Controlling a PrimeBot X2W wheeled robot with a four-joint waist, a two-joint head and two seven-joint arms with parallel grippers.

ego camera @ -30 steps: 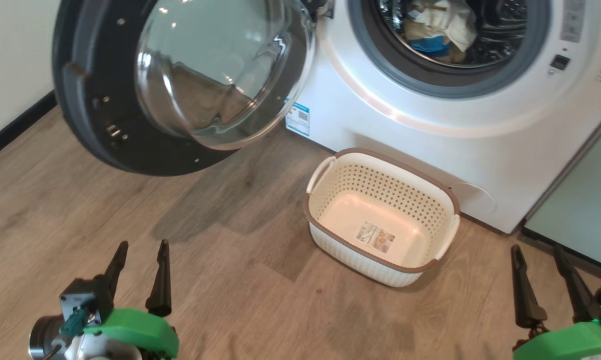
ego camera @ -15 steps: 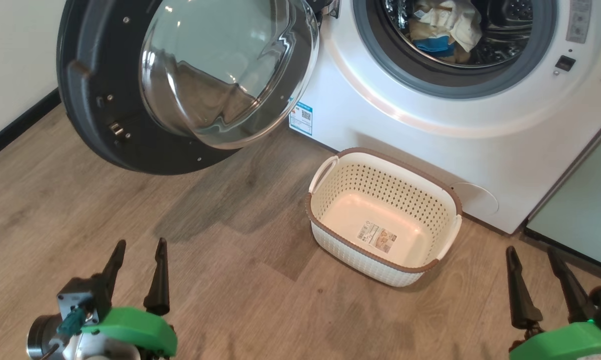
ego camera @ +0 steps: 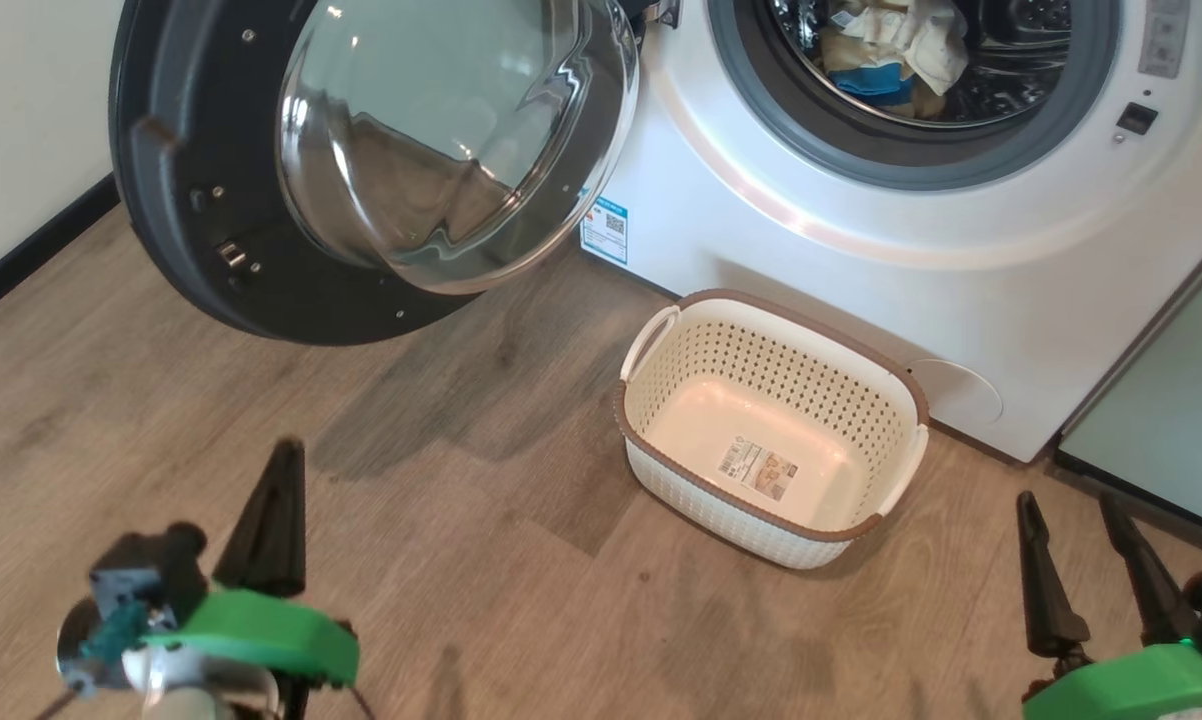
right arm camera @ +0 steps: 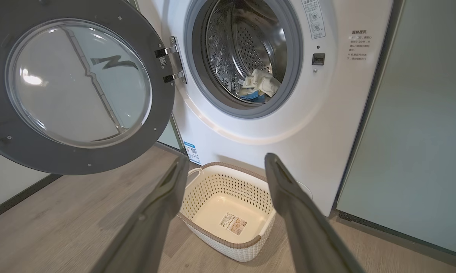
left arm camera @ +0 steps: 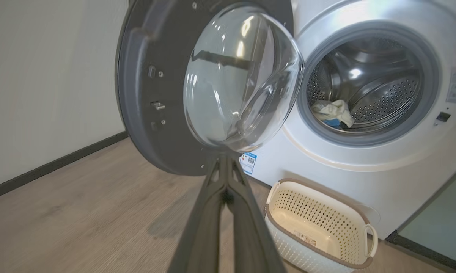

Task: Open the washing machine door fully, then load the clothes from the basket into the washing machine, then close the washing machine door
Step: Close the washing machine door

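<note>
Inside the drum of the washing machine (ego camera: 861, 290), the clothes (ego camera: 896, 45) lie in a pale yellow, white and blue heap. The washing machine door (ego camera: 176, 200) is swung wide open to the left, and the basket (ego camera: 721, 510) stands empty on the wooden floor (ego camera: 461, 560) just in front of the machine. Since a second ago the left gripper (ego camera: 286, 455) has brought its fingers together into one dark point, holding nothing; the right gripper (ego camera: 1068, 503) keeps its fingers spread wide and empty. Both are held well above the floor, well apart from the clothes and the door. The basket lies between them, nearer the right gripper.
</note>
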